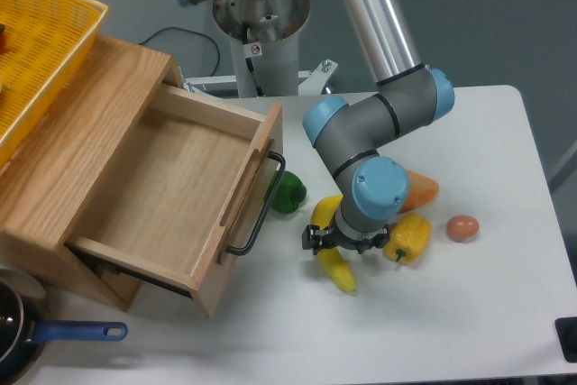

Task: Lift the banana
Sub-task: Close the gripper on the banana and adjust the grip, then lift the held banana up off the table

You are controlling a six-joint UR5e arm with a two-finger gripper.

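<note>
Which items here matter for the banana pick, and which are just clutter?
In play:
- banana, under the wrist, both ends showing
- gripper, right over the banana; jaws open

Just lying about:
- yellow pepper
- orange piece
- green pepper
- brown egg-like item
- open wooden drawer
- yellow basket
- pan with blue handle

A white table [505, 313] carries a wooden cabinet [81, 123] with its drawer [171, 187] open, against grey floor.
</note>
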